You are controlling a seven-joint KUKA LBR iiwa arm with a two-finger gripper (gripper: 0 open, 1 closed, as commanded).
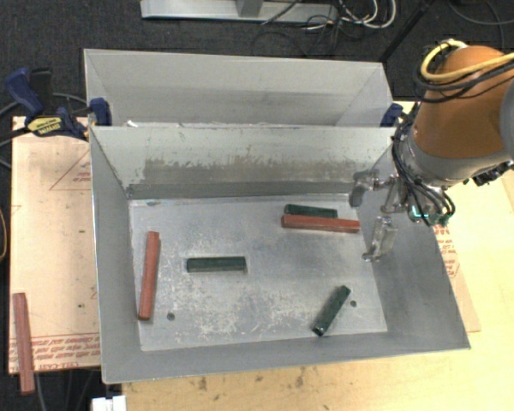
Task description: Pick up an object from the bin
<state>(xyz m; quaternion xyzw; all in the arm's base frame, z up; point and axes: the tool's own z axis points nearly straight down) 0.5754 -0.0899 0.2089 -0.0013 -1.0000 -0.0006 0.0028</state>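
at the far left of the floor of the grey metal bin [111, 255] lies a left red-brown bar [149, 275]. it runs nearly straight up the view, its top leaning a little to the right, close beside the left wall. to its right and apart from it, a level dark green bar [216, 265] lies flat near the middle of the floor.

further right, toward the back wall, two bars lie side by side, touching or very nearly so. the back dark green bar [310, 211] is behind, and the back red-brown bar [320, 223] is in front of it and reaches further right. lower down, near the front of the floor, a tilted dark green bar [331, 309] lies with its upper end to the right, well apart from the others.

the gripper [376, 248] hangs at the right edge of the floor, just beyond the right end of the back red-brown bar, the thing nearest to it. whether they touch cannot be told. how far open the gripper is, and whether it has hold of anything, cannot be told either. above it, at the right, sits the orange-covered arm [463, 101].
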